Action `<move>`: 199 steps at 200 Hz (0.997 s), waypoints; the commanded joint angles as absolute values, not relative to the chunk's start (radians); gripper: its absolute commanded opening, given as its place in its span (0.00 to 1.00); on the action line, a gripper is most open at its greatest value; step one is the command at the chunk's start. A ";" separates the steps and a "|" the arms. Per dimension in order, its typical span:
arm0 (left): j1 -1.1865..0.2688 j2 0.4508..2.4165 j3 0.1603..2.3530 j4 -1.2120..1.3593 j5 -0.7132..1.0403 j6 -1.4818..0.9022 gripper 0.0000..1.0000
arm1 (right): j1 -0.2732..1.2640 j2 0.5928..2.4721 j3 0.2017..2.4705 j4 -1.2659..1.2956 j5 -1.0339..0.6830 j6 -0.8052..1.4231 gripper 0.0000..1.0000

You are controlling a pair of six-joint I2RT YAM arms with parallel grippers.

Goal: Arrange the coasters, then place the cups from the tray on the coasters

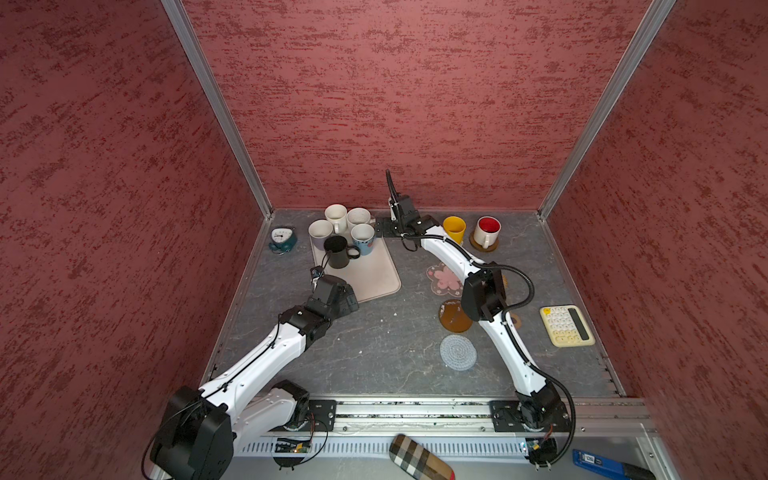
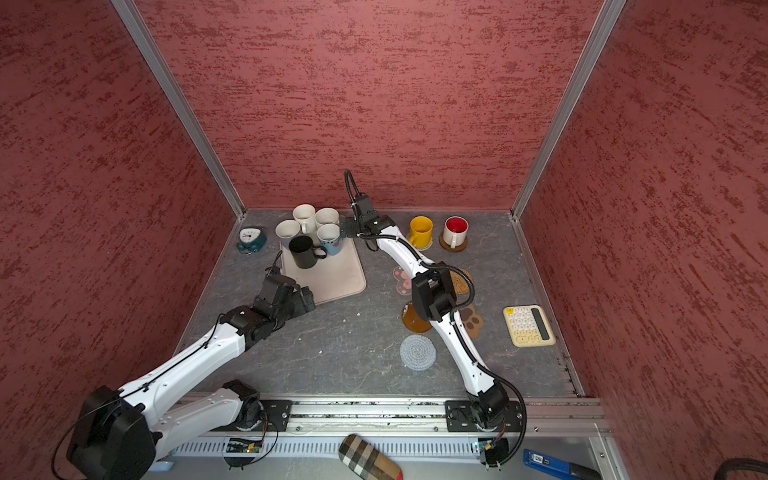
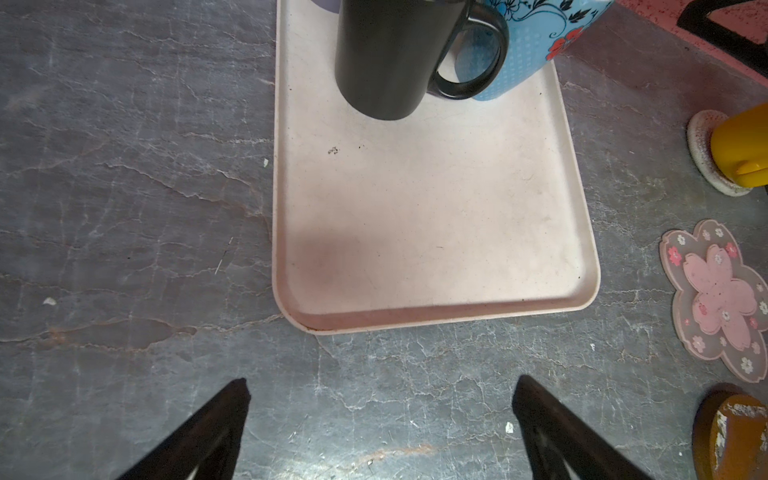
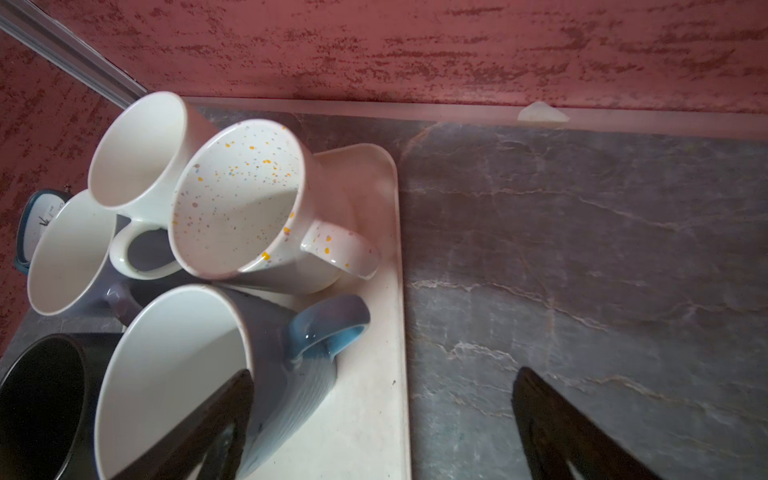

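Right end effector [image 4: 384, 374] wide and empty, nearer to the blue cup than left end effector [image 3: 380, 380], wide too. Below it, far right edge of tray [image 4: 374, 415]; blue cup [image 4: 174, 365] just beside, one finger over its rim; handle [image 4: 328, 328] turned toward the gap.

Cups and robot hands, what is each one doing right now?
Yellow cup, upright on a cream coaster.
Red-inside cup, upright on a brown coaster.
Black cup, upright on the tray.
Blue cup, upright on the tray.
Left hand, open, empty, above the table.
Right hand, open at the blue cup, holding nothing.
Pink flower coaster, bare.
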State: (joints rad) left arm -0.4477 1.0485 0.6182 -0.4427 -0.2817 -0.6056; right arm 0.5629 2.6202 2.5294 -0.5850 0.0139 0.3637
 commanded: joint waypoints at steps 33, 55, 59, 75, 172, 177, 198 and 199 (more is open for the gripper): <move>-0.443 1.021 0.595 -0.423 -0.270 -0.606 1.00 | 0.562 2.669 2.562 -0.473 0.062 0.391 0.96; -0.442 1.006 0.593 -0.425 -0.274 -0.606 1.00 | 0.555 2.686 2.566 -0.460 0.049 0.396 0.95; -0.442 1.005 0.592 -0.428 -0.275 -0.605 1.00 | 0.554 2.687 2.565 -0.459 0.046 0.397 0.94; -0.441 1.006 0.594 -0.429 -0.272 -0.606 1.00 | 0.548 2.691 2.566 -0.462 0.040 0.400 0.93; -0.441 1.014 0.614 -0.443 -0.263 -0.611 1.00 | 0.545 2.665 2.561 -0.521 0.010 0.390 0.84; -0.441 1.014 0.614 -0.442 -0.264 -0.613 1.00 | 0.545 2.662 2.558 -0.522 0.008 0.389 0.83; -0.442 1.013 0.614 -0.444 -0.263 -0.620 1.00 | 0.547 2.638 2.534 -0.519 0.003 0.387 0.83; -0.442 1.013 0.613 -0.444 -0.263 -0.620 1.00 | 0.547 2.637 2.533 -0.519 0.003 0.387 0.83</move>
State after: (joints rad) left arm -0.4477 1.0134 0.6018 -0.4412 -0.2668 -0.6106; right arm 0.5507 2.6785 2.5313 -0.5068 0.0208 0.3923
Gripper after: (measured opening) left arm 0.996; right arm 0.828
